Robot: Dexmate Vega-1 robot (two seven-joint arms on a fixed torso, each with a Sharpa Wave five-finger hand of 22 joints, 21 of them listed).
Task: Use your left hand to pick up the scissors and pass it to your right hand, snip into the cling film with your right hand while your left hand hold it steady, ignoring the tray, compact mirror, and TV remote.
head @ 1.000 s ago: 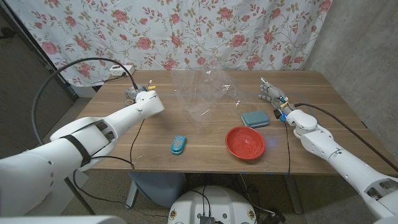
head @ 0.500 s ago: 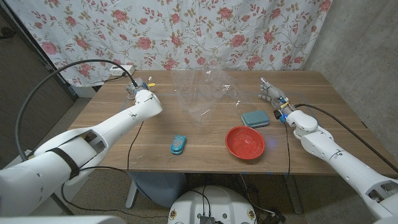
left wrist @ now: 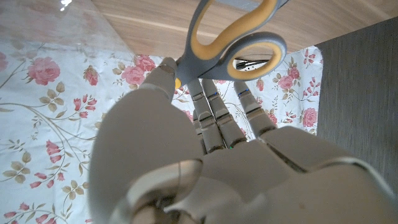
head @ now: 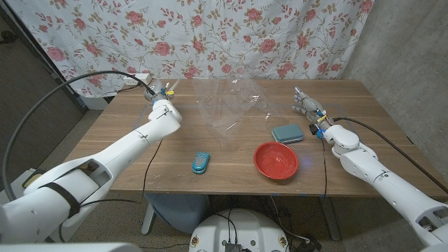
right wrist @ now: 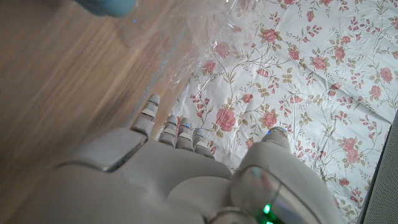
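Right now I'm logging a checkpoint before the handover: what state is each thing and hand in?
scissors: in the left hand's fingers, above the table
left hand: holding the scissors
right hand: open, holding nothing
cling film: uncut, standing crumpled
compact mirror: closed
tray: empty

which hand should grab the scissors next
Left. The left hand is already holding the scissors above the table's far left corner, fingers closed on their handles. The right hand stands far across the table, beyond the cling film.

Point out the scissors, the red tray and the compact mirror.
scissors (left wrist: 233,38): left wrist view, yellow-grey handle loop.
red tray (head: 265,166): head view, near rim.
compact mirror (head: 287,134): head view, teal lid.
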